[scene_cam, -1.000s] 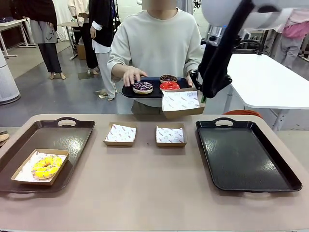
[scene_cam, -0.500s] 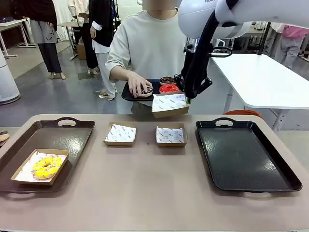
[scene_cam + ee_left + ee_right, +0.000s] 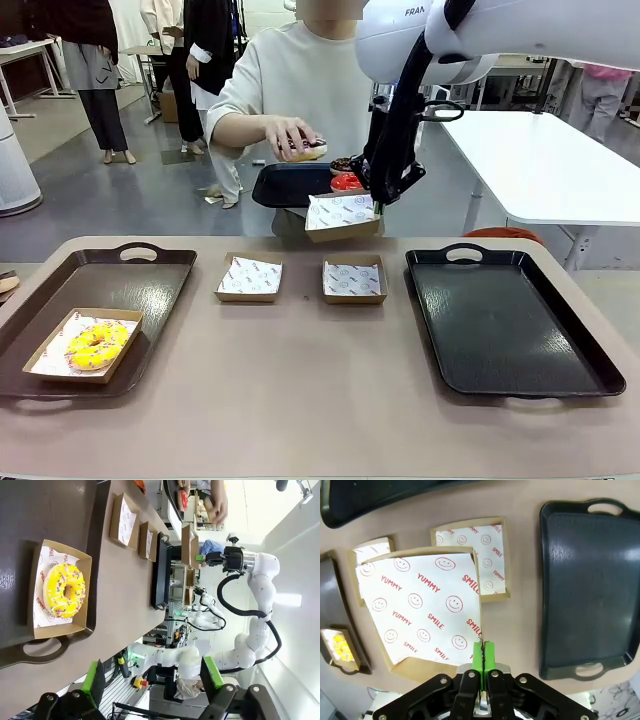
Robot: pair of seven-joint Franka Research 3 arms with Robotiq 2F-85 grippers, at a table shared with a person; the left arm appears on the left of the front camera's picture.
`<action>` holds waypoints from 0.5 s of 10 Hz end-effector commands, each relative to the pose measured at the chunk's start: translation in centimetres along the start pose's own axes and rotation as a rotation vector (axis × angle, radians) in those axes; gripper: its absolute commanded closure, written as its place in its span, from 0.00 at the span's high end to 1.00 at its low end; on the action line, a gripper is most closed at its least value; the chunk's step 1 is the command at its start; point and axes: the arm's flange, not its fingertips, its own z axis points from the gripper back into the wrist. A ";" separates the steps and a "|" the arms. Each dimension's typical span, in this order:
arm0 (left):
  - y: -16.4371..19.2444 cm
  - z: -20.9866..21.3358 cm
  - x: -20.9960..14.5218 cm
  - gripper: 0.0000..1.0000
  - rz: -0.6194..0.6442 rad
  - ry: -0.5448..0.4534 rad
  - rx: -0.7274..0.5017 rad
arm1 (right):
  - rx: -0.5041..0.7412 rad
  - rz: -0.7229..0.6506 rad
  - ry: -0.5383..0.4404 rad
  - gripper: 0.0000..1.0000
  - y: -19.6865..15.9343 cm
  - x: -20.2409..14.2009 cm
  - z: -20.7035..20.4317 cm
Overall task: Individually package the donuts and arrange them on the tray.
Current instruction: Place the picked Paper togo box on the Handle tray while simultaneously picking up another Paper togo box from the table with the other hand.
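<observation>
**Right pincer** (image 3: 481,649) — green pads pressed together on one edge of a paper-lined box (image 3: 343,217). The box hangs tilted in the air over the far edge of the desk (image 3: 300,400), in front of the person.

**Left pincer** (image 3: 152,680) — fingers apart with nothing between them, looking along the left tray (image 3: 150,285).

**Purple donut** (image 3: 304,150) is gripped in the person's hand (image 3: 283,135). It is raised above the dark tray the person holds (image 3: 285,187), just far-left of the box.

**Red donut** (image 3: 346,181) and **brown donut** (image 3: 343,163) lie on the person's tray beyond the box, partly hidden by the right arm.

**Yellow donut** (image 3: 97,345) sits in its own carton (image 3: 55,352) at the near end of the left tray.

**Empty cartons:** one (image 3: 250,278) and a second (image 3: 354,280) stand side by side on the desk between the left tray and the right tray (image 3: 510,330). Each is lined with printed paper.
</observation>
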 end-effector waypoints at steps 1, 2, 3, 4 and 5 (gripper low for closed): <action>-0.1 0.2 -0.1 1.00 -0.005 -0.007 -0.005 | 0.000 -0.002 -0.006 0.00 -0.3 -0.2 0.4; -0.1 0.2 -0.1 1.00 -0.005 -0.007 -0.005 | 0.000 -0.002 -0.006 0.00 -0.3 -0.2 0.4; -0.1 0.2 -0.1 1.00 -0.005 -0.007 -0.005 | 0.000 -0.002 -0.006 0.00 -0.3 -0.2 0.4; -0.1 0.2 -0.1 1.00 -0.005 -0.007 -0.005 | 0.000 -0.002 -0.006 0.00 -0.3 -0.2 0.4; -0.1 0.2 -0.1 1.00 -0.005 -0.007 -0.005 | 0.000 -0.002 -0.006 0.00 -0.3 -0.2 0.4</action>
